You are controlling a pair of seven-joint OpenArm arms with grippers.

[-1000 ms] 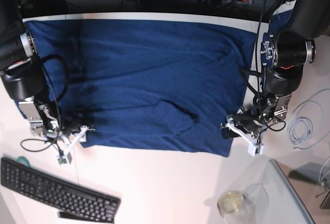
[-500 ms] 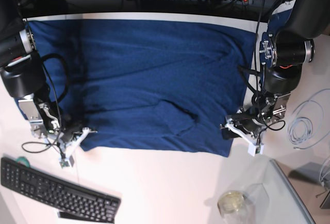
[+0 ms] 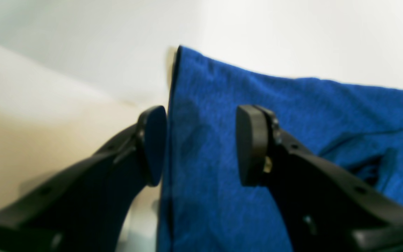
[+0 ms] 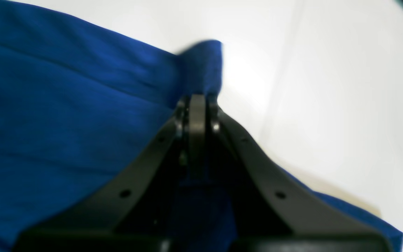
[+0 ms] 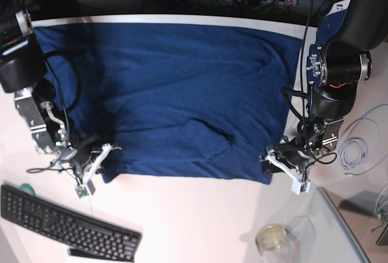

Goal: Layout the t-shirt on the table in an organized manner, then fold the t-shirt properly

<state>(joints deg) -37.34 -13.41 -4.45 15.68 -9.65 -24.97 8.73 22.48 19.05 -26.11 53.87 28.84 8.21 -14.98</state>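
We are now pinching the near corner of the t-shirt (image 4: pixel 82 122) with our right pincer (image 4: pixel 197 105); a second ago its jaws were standing apart, and now they are clamped on the cloth. Our left pincer (image 3: pixel 198 143) is staying half open, straddling the shirt's other near edge on the table (image 5: pixel 200 226). Only the right pincer's corner needs holding for us to be lifting it.

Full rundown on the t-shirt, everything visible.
The t-shirt is plain dark navy knit, no print, spread mostly flat over the white table, reaching its far edge. Soft creases run through it, with a raised fold near the middle. The right claw is shut on one near corner. The left claw stands open astride the edge at the other near corner, not gripping.
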